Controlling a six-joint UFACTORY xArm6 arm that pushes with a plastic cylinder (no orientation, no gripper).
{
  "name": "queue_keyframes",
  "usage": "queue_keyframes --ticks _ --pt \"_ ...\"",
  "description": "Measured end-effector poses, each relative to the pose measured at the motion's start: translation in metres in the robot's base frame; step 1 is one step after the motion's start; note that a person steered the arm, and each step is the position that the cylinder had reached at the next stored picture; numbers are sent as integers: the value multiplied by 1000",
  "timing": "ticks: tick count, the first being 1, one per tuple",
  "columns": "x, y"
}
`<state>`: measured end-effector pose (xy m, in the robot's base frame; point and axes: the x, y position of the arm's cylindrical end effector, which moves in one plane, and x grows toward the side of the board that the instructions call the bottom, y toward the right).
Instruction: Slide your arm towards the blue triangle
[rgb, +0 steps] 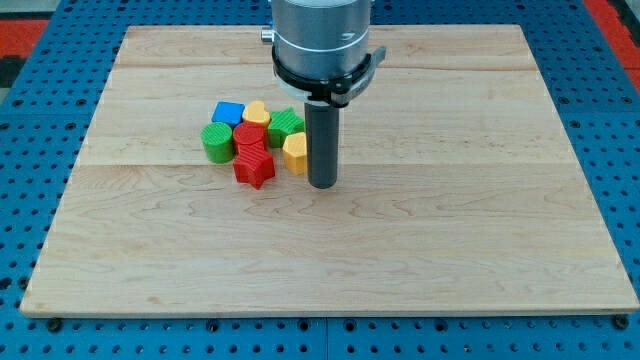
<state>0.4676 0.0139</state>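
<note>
- Seven small ribbed plastic blocks sit clustered on the pale wooden bench (420, 260), left of centre.
- Blue triangle by the task's name: the only blue block (228, 112) lies at the cluster's upper left; its outline is hard to confirm.
- Around it: yellow heart block (256, 112), green round block (216, 142), green block (286, 124), red block (248, 138), red star block (255, 168), yellow block (295, 152).
- My tip (322, 185) rests just right of the yellow block. This tool is a bare rod, so it has nothing to clench or release.
- It looks light, stiff and slippery; I would push on a flat side, since neighbours may scatter.
</note>
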Motion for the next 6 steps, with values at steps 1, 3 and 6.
queue_keyframes --ticks 1,3,6 --pt "-95 110" --pt "-273 127" --pt "-275 -35"
